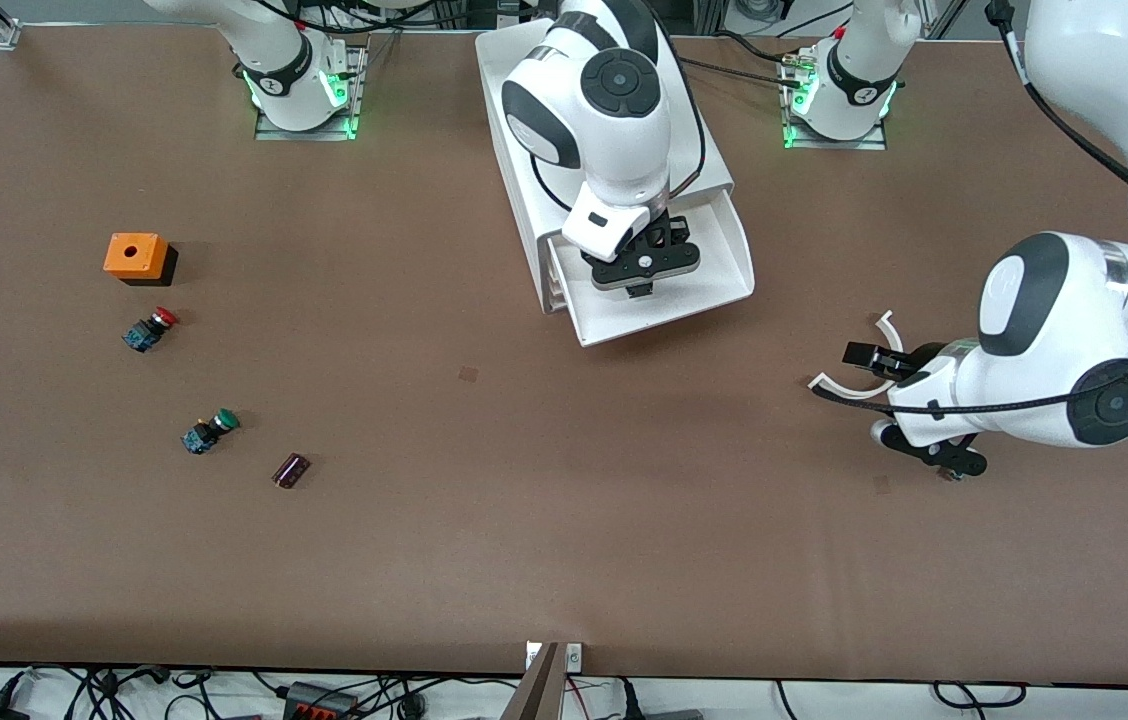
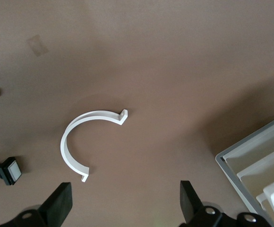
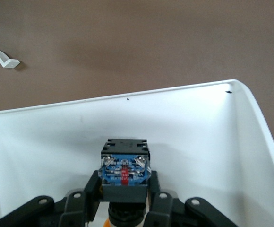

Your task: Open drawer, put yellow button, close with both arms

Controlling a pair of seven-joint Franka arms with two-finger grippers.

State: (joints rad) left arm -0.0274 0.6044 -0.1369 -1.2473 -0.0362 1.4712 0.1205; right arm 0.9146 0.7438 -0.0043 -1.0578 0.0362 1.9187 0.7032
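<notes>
Right gripper over pulled-out drawer, clamped on yellow button, mid-tray, walls clear on all sides. Left gripper spread, empty, above white curved clip on bare table toward left arm's end.

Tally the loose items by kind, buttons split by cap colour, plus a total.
Red-capped button: 1
Green-capped button: 1
Yellow button, shut in the right gripper over the open drawer: 1
Orange box: 1
Small dark cylinder: 1
White curved piece, under the open left gripper: 1
Black block with a white face: 1
Small metallic piece: 1
Total: 8
</notes>
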